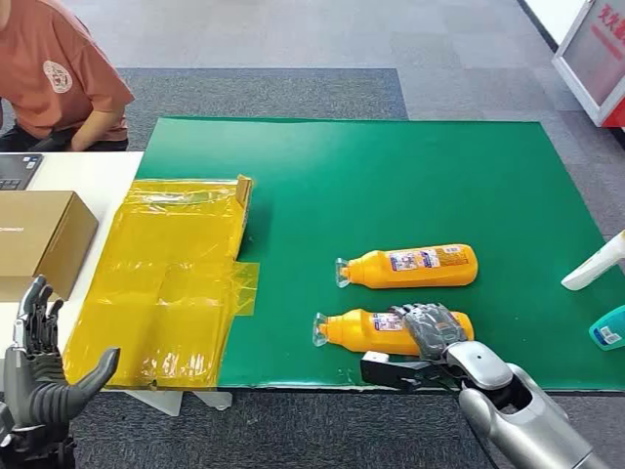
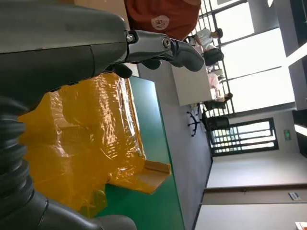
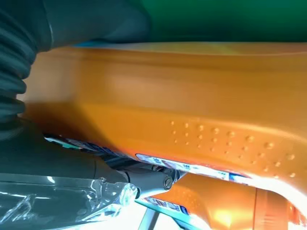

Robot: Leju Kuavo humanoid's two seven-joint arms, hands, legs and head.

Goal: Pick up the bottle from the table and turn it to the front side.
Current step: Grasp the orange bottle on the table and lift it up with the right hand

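Two orange bottles with clear caps lie on their sides on the green mat (image 1: 368,176). The far bottle (image 1: 413,266) lies free, its label facing up. My right hand (image 1: 431,327) grips the near bottle (image 1: 354,332) around its body, fingers draped over the top, and the bottle still rests on the mat. In the right wrist view this near bottle (image 3: 181,105) sits between my thumb and a dark finger (image 3: 72,167). My left hand (image 1: 40,376) is raised off the table's near left corner, fingers apart and holding nothing; the left wrist view shows the left hand (image 2: 72,52) the same way.
Cardboard covered in yellow tape covers the mat's left edge. A cardboard box (image 1: 37,239) and a laptop (image 1: 15,171) sit on the white table at far left, with a person (image 1: 59,73) behind them. At the right edge lie a white object (image 1: 593,264) and a teal bottle (image 1: 610,329).
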